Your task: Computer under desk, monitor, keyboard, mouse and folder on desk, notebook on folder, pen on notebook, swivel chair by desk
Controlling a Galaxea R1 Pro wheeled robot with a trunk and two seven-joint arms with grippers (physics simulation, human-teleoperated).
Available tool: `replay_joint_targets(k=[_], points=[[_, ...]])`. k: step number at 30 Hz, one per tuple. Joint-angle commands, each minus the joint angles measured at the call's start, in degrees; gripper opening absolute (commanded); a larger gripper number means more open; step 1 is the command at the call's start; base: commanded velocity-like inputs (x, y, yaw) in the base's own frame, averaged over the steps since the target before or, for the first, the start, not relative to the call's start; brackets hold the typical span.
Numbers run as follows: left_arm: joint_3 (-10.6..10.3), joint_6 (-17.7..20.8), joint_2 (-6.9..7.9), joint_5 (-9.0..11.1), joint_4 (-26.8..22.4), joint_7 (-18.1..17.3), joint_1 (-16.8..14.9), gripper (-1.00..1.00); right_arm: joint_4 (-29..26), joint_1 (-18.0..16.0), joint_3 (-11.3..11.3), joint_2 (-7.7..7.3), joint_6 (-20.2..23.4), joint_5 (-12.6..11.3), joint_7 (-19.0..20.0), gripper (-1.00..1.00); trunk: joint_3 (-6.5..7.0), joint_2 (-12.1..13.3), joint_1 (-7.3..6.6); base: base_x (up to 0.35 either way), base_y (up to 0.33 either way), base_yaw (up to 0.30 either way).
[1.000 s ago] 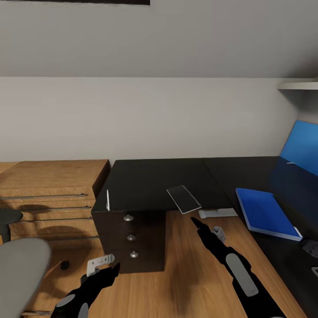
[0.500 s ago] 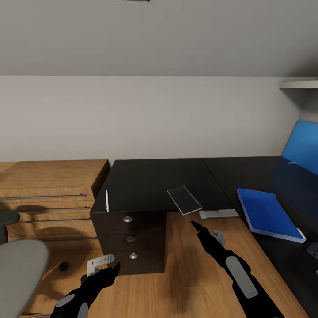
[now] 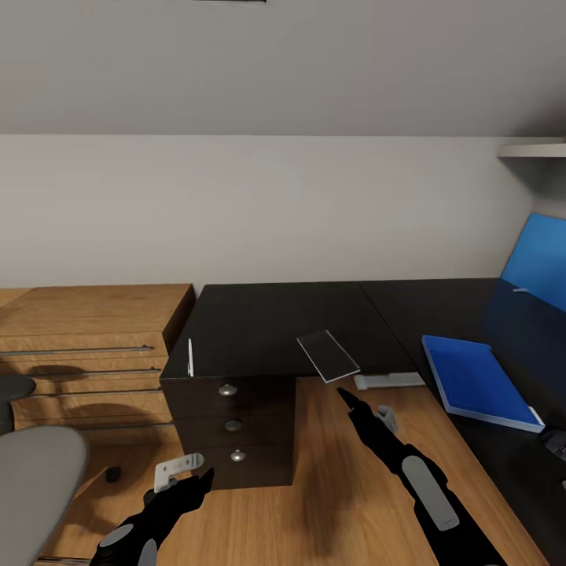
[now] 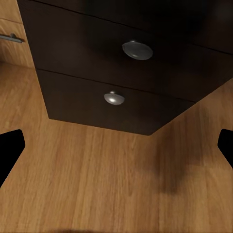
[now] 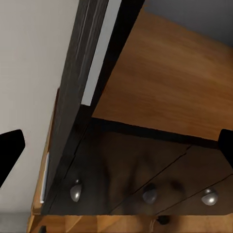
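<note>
The black desk point(image 3: 275, 322) runs from its drawer unit point(image 3: 233, 428) off to the right. On its left end, near the front edge, lies the white pen point(image 3: 190, 356). The notebook point(image 3: 328, 354), a thin dark slab with a pale rim, overhangs the desk's front edge. Further right the blue folder point(image 3: 475, 381) lies flat on the top. The grey swivel chair point(image 3: 35, 479) stands at the lower left. My left gripper point(image 3: 182, 472) hangs open low in front of the drawers point(image 4: 112, 98). My right gripper point(image 3: 365, 405) is open and empty, just below the notebook.
A low light-wood cabinet point(image 3: 94, 338) adjoins the desk on the left. A bright blue upright panel point(image 3: 538, 263) stands at the far right under a wall shelf point(image 3: 531, 149). A small black lump point(image 3: 115, 473) lies on the wooden floor by the chair. A white foot bar point(image 3: 387, 380) sits under the desk.
The head view shifted slightly between the earliest frame and the later ones. My right gripper has crept a little up toward the desk's edge. Nothing was gripped or released.
</note>
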Motion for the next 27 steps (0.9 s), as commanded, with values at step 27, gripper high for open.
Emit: replay_joint_targets(k=[27], points=[[0.1,0.2,-0.05,0.5,0.7,0.0,0.0,1.0,0.0,0.0,0.0,-0.39,0.3,-0.3,0.4,1.0,1.04,2.4,-1.32,0.051,0.0,0.0]])
